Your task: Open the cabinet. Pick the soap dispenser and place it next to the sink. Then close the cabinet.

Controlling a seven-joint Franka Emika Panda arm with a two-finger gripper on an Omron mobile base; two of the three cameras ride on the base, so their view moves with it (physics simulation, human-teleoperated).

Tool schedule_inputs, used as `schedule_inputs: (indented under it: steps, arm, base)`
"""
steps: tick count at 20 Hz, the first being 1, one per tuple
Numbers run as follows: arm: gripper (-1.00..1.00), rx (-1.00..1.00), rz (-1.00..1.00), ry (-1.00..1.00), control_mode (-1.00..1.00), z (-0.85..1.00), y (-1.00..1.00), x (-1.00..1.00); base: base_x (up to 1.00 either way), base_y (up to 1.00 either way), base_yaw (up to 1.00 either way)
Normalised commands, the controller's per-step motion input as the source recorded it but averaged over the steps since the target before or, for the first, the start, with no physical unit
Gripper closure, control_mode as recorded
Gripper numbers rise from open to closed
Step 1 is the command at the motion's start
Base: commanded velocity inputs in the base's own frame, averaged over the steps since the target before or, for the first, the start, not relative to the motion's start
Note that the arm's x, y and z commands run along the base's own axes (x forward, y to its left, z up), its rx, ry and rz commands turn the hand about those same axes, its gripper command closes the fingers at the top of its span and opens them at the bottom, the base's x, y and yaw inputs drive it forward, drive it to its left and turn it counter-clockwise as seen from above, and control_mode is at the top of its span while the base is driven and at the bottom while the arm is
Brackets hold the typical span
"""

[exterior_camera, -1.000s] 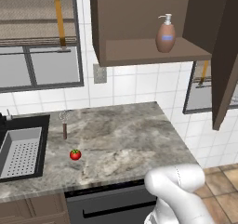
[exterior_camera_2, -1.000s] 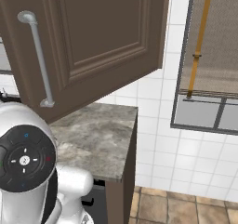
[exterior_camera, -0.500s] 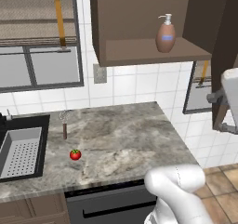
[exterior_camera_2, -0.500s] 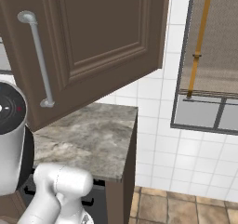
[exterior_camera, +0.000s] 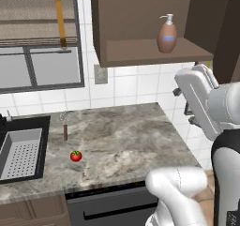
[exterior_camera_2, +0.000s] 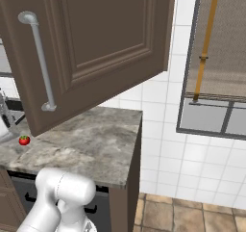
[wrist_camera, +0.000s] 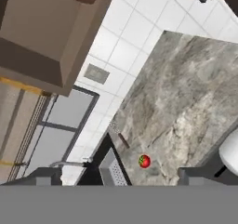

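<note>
Standing upright on the open cabinet [exterior_camera: 140,51] shelf at the upper right of the left base view, the soap dispenser [exterior_camera: 167,34] looks light, rigid and smooth, likely best pinched across its rounded body below the pump. In the right base view the swung-out door hides the shelf and bottle. In the hand view the gripper [wrist_camera: 116,181] stands open and empty, its tips showing at the lower left and lower right, and just the dispenser's base shows at the top edge.

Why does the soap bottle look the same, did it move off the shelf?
No. The soap dispenser stands at the same spot on the open cabinet shelf, right of the window, as before.
</note>
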Motion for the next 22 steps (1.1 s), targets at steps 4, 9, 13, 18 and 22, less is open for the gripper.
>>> schedule_inputs:
  steps: [4, 9, 13, 18, 22]
  arm:
    - [-1.0, -0.01, -0.54, -0.08, -1.0, -0.05, 0.2, 0.46]
    - [-1.0, 0.04, -0.5, -0.01, -1.0, 0.0, 0.01, 0.38]
    - [-1.0, 0.25, -0.37, 0.0, -1.0, 0.06, -0.17, 0.23]
    - [-1.0, 0.2, -0.21, -0.02, -1.0, 0.0, -0.31, 0.1]
    - [-1.0, 0.05, -0.22, -0.17, -1.0, -0.01, -0.32, 0.08]
  base:
    - [0.0, 0.0, 0.0]
    - [0.0, 0.0, 0.0]
    - [0.0, 0.0, 0.0]
    - [0.0, 0.0, 0.0]
    - [0.0, 0.0, 0.0]
